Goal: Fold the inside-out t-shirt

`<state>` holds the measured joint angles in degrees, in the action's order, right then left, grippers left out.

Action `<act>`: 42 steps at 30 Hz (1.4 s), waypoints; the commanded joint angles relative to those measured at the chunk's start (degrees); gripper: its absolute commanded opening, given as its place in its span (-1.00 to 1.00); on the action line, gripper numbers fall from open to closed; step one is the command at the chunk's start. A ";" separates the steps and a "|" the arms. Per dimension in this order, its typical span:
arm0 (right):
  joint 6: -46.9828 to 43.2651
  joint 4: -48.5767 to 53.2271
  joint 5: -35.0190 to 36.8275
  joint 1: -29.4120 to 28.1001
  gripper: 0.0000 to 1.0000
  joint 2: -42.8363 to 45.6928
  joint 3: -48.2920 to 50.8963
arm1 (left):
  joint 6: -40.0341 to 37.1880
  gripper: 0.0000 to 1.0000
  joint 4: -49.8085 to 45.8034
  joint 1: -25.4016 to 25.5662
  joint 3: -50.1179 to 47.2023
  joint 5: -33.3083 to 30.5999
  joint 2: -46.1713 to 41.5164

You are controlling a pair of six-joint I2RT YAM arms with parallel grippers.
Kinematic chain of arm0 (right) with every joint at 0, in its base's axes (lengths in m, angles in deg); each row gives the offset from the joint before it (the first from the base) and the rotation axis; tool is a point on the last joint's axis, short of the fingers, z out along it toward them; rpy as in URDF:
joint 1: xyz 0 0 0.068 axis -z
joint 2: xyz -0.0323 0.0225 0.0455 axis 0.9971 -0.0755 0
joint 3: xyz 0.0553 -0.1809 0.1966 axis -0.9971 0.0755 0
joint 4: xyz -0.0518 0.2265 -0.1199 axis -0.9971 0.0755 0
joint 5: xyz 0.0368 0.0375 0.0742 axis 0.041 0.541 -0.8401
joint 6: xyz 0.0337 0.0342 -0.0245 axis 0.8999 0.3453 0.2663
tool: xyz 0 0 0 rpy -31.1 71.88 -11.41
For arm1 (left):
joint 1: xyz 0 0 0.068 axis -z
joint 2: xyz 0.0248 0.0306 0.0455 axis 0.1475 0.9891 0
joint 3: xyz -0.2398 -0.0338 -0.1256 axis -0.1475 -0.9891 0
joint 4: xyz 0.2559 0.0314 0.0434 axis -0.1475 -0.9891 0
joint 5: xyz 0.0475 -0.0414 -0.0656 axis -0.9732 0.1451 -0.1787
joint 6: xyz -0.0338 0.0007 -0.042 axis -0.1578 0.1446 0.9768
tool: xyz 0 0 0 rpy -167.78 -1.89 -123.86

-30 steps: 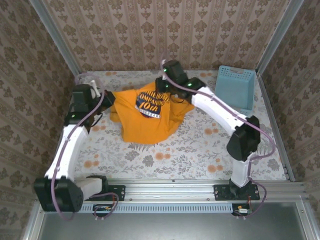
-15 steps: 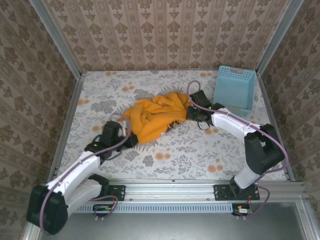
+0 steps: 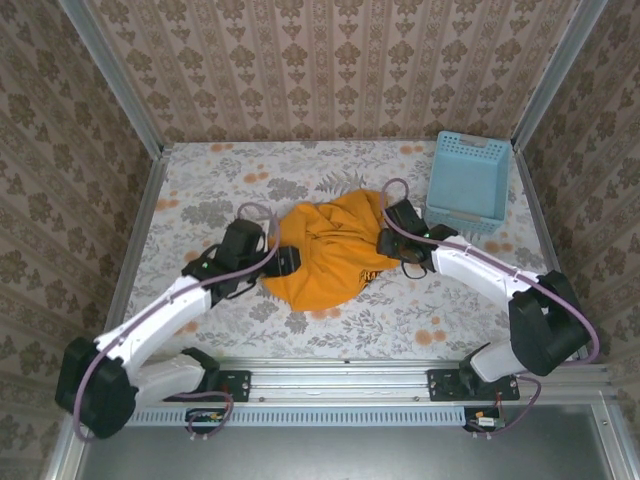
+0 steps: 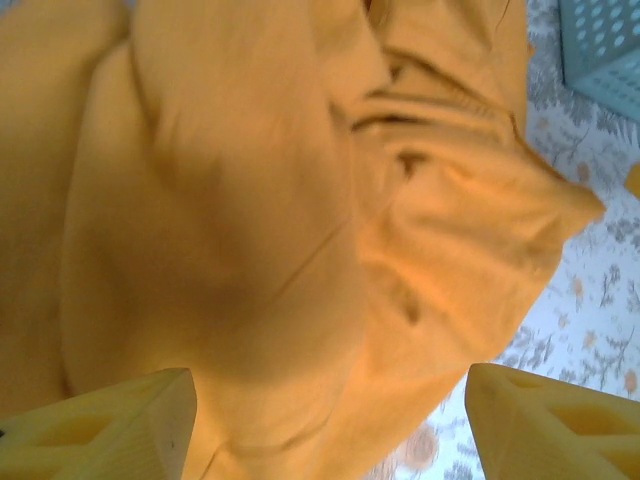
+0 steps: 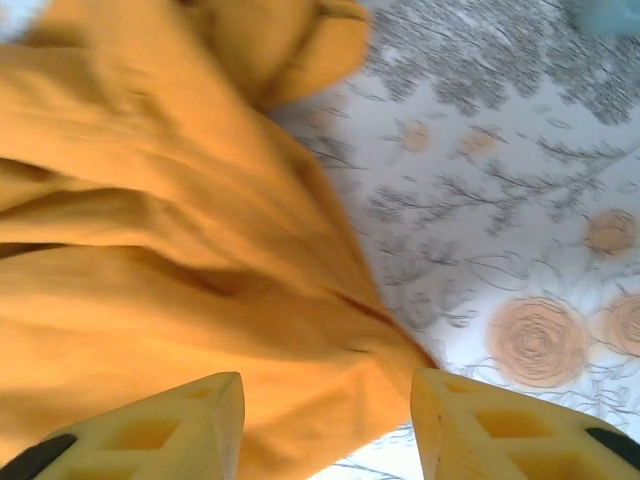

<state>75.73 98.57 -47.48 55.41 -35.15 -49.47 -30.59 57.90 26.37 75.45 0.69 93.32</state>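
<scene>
The orange-yellow t-shirt (image 3: 330, 250) lies bunched and wrinkled in a heap on the floral table, with a bit of dark print showing at its right edge. My left gripper (image 3: 288, 260) is at the heap's left edge; in the left wrist view (image 4: 330, 425) its yellow fingers (image 4: 100, 425) stand wide apart over the t-shirt (image 4: 250, 220), holding nothing. My right gripper (image 3: 385, 243) is at the heap's right edge; in the right wrist view (image 5: 328, 425) its fingers (image 5: 500, 430) are apart above a cloth corner (image 5: 200, 270), not pinching it.
A light blue lattice basket (image 3: 468, 178) stands at the back right, close to the right arm's wrist. Patterned walls and metal rails enclose the table (image 3: 200, 180). Bare tablecloth lies at the back left and in front of the shirt.
Both grippers, shut on the shirt a second ago, have let it go and opened. The shirt, first spread with its print up, was gathered forward and now lies as a dropped heap.
</scene>
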 commanded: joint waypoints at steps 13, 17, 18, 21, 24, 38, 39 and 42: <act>4.79 -5.22 -6.88 -6.47 0.05 -12.39 -5.75 | -6.10 0.27 -8.41 0.74 23.21 -5.75 32.58; 5.33 -5.83 -5.81 -6.48 0.04 -14.07 -3.87 | -6.11 -0.09 -8.82 -0.07 23.46 -7.13 33.78; 5.24 -5.52 -5.47 -6.24 0.03 -14.84 -3.95 | -6.04 -0.20 -8.57 -0.65 22.68 -7.40 33.21; 4.88 -5.23 -5.55 -4.65 -0.04 -17.21 -4.40 | -6.06 -0.64 -6.91 -3.41 19.97 -6.32 30.32; 3.75 -5.95 -6.06 -2.30 -0.11 -18.87 -5.45 | -6.34 -0.96 -4.57 -6.97 16.82 -3.39 25.82; -3.17 -7.81 -12.60 -0.41 -0.34 -35.05 -30.21 | -7.15 -1.00 4.42 -7.83 4.80 5.63 -1.49; -4.17 -8.33 -11.62 -1.04 -0.31 -33.27 -28.60 | -7.23 -1.00 5.09 -6.93 4.04 6.31 -1.37; -5.88 -12.26 -12.30 -3.01 -0.27 -26.65 -21.50 | -7.00 -1.00 7.62 -4.42 0.34 7.49 -0.94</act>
<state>72.69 87.82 -58.19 54.21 -67.41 -75.24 -36.77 62.14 20.14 78.64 4.04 91.90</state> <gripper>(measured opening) 0.364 0.057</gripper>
